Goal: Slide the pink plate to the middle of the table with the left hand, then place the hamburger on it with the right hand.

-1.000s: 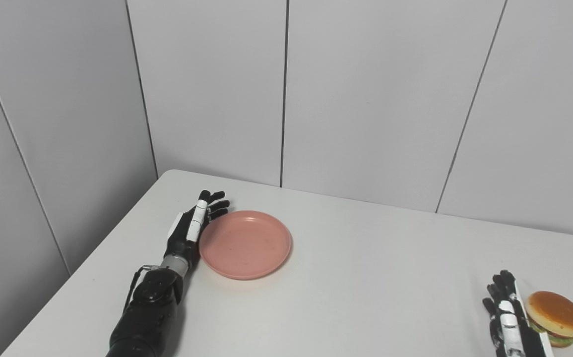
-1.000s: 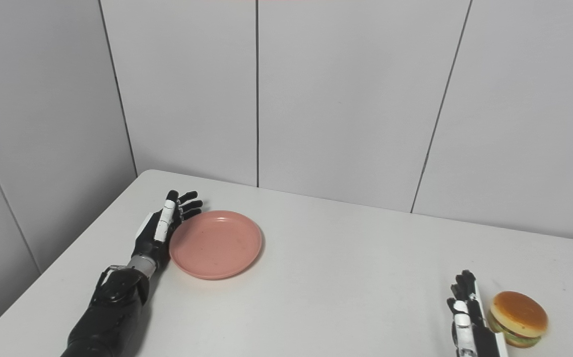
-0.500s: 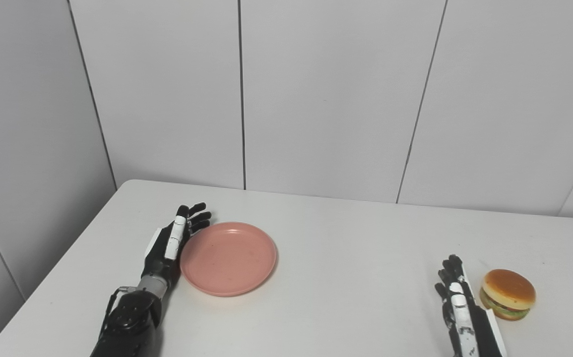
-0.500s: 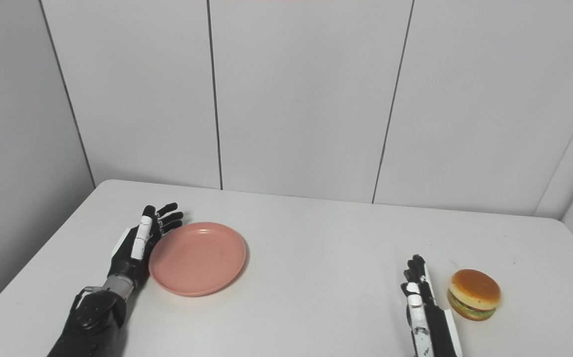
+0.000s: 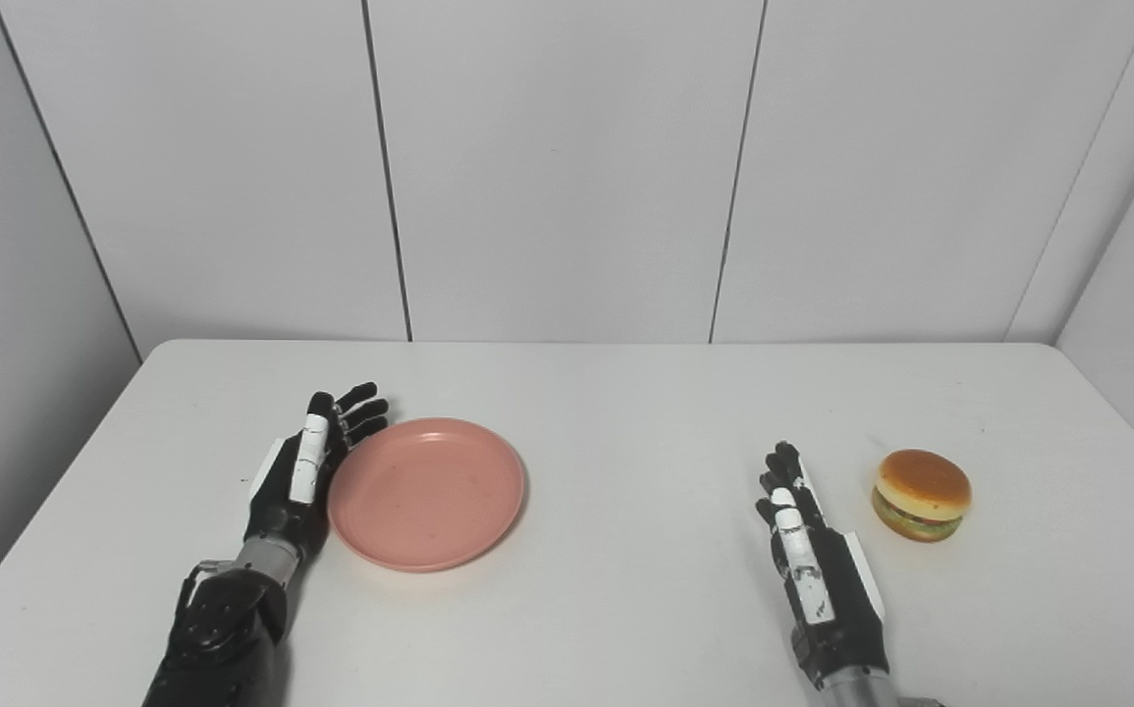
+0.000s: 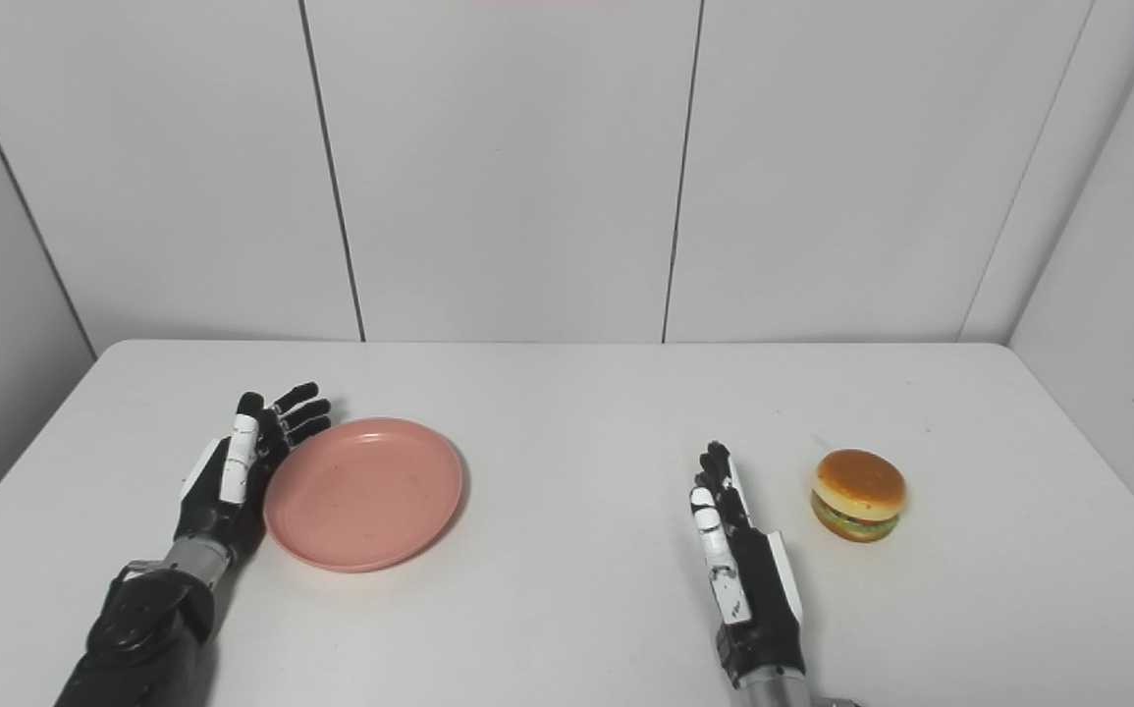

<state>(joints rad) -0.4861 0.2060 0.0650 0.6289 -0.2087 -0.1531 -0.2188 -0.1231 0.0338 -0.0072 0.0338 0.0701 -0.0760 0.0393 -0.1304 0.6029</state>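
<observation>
The pink plate [image 5: 426, 492] lies flat on the left half of the white table [image 5: 625, 412], with nothing on it. My left hand [image 5: 303, 475] stands on edge against the plate's left rim, open, fingers stretched and slightly curled around the far left of the rim. The hamburger [image 5: 921, 494] sits on the right side of the table. My right hand [image 5: 814, 560] is open and upright on edge, a short way to the left of the hamburger and apart from it.
Grey wall panels close off the table at the back and on both sides. The tabletop runs on past the bottom of the picture. Bare tabletop lies between the plate and my right hand.
The camera has swung to the right, so the whole picture has shifted left. The right hand now stands farther to the left of the hamburger. The left hand stays against the plate.
</observation>
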